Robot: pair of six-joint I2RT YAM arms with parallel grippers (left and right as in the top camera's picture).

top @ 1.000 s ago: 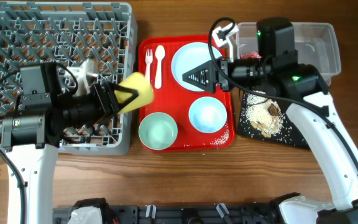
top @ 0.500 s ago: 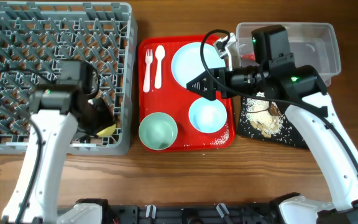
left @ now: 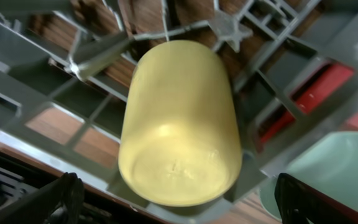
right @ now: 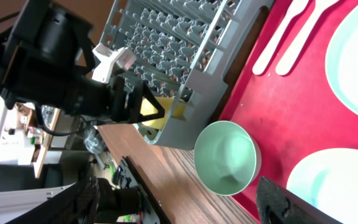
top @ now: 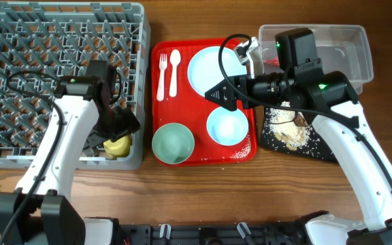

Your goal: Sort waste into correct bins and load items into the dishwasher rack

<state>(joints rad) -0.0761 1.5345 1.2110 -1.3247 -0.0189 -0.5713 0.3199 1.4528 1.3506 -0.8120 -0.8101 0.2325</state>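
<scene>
Toward the table's near edge, a light-green bowl (top: 173,143) sits on the near left corner of a red serving tray (top: 203,158). Just left of it, a small yellow cup (top: 118,145) lies on its side in the near right corner of the grey dishwasher rack (top: 60,41), which fills the table's left side. The left gripper (top: 120,131) hangs over the cup, fingers spread wide and not touching it. Toward the right edge, a black tray (top: 322,148) holds whitish crumbs (top: 288,129). On the red tray, a pale-blue bowl (top: 227,126) sits nearer than the plate (top: 206,64). The right gripper (top: 218,92) hovers between them, spread open and empty. A white fork (top: 161,75) and spoon (top: 174,71) lie left of the plate. In the far right corner, a clear tub (top: 349,51) holds a red wrapper (top: 272,61).
</scene>
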